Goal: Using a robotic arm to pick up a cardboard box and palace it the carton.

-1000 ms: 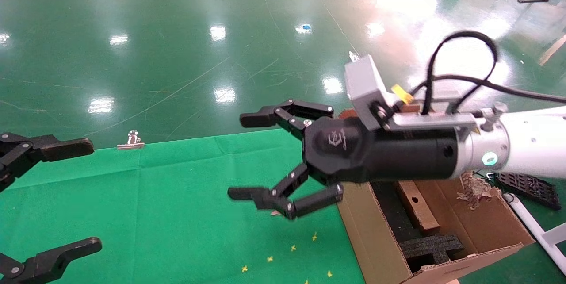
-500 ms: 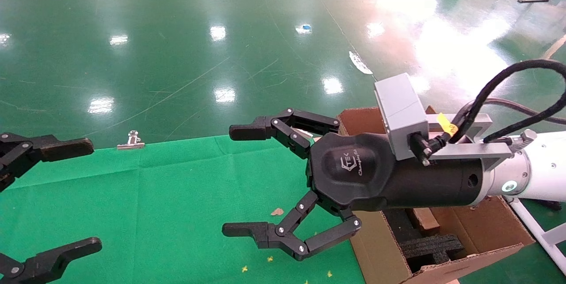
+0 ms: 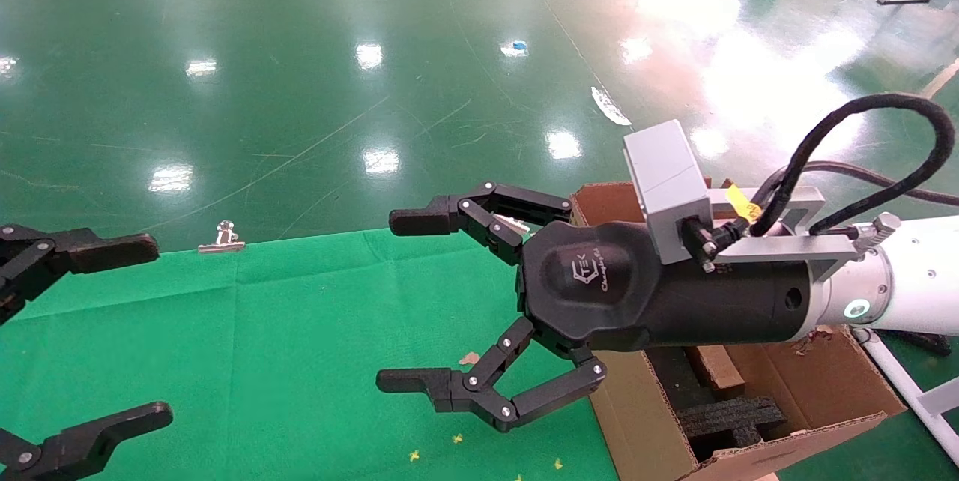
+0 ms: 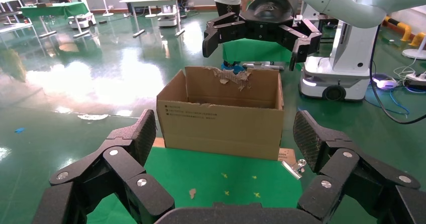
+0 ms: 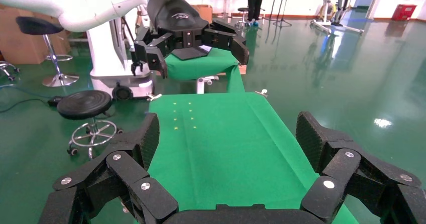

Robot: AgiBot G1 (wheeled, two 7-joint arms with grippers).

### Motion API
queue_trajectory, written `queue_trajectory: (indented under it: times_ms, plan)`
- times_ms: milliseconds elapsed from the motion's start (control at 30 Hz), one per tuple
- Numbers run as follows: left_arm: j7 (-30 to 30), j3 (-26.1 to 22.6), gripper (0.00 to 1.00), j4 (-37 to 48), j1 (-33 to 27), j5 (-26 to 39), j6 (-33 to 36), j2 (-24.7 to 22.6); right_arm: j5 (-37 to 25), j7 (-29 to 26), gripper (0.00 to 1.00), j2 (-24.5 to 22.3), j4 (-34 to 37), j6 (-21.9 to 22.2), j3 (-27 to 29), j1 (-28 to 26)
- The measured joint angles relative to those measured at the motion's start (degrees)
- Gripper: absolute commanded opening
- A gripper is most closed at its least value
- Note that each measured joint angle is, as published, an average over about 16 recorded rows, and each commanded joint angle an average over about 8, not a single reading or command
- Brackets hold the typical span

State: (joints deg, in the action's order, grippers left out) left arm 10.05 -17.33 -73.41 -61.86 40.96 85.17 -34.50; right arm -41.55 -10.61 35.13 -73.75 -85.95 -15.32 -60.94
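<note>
My right gripper (image 3: 402,301), black on the white robotic arm (image 3: 910,286), hangs open and empty above the green cloth, just left of the carton (image 3: 644,421). Its fingers (image 5: 146,141) frame only bare cloth in the right wrist view. The carton is large, brown and corrugated, with torn flaps and black print (image 4: 221,121). Inside it, a brown end of the cardboard box (image 3: 715,368) shows under the arm; the remainder is hidden. My left gripper (image 3: 148,330) is parked open at the table's left edge, and the right wrist view shows it far off (image 5: 196,58).
Black foam blocks (image 3: 730,417) lie in the carton. A green cloth (image 3: 262,331) covers the table, held at its far edge by a metal binder clip (image 3: 222,240). Small yellow marks (image 3: 457,437) dot the cloth. A white frame (image 3: 906,383) stands right of the carton.
Over the second, my right gripper rose, came nearer and turned at the wrist, its fingers still spread wide; in the last half second it barely moved. The left gripper stayed still.
</note>
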Motion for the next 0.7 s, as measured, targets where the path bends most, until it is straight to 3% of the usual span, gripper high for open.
queue_trajectory:
  times_ms: [700]
  plan:
    - [0.0,0.0,1.0,0.0,0.0,0.0,0.0,0.0,-0.3,-0.1,1.0,-0.1,0.2,0.2,-0.6,-0.6]
